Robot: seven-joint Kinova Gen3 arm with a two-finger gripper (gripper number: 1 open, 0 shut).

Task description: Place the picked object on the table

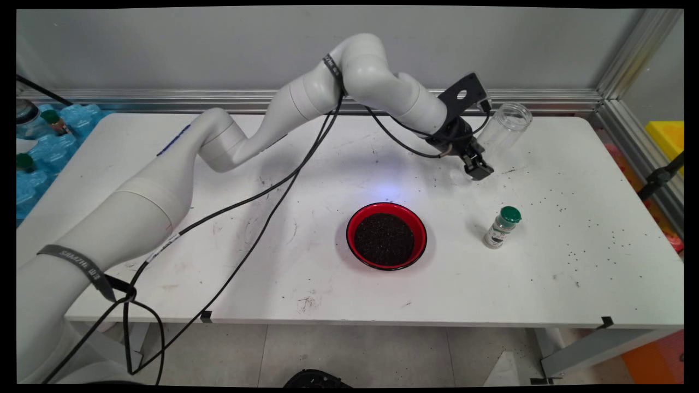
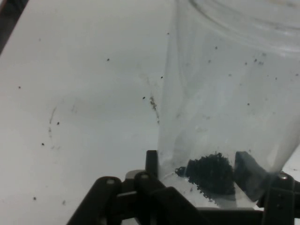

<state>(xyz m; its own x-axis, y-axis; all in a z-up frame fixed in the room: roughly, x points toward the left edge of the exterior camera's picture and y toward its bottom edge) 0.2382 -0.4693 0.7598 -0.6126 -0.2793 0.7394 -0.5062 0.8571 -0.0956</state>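
Jar [image 1: 505, 130], clear plastic, tilted near the tabletop's [image 1: 546, 284] far right corner, dark grains inside, clamped between the gripper's [image 1: 479, 167] fingers; open tabletop all around.

jar [image 2: 225, 93]: clear plastic, smooth, glossy, dark grains inside | bowl [image 1: 419, 225]: glossy red rim, matt black granules | table [image 1: 546, 273]: matt white, scuffed | shaker [image 1: 501, 227]: clear body, green plastic cap | gripper [image 1: 479, 167]: matt black

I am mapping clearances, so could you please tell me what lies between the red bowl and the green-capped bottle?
Nothing stands there: the main view shows only bare white table between the red bowl and the green-capped bottle.
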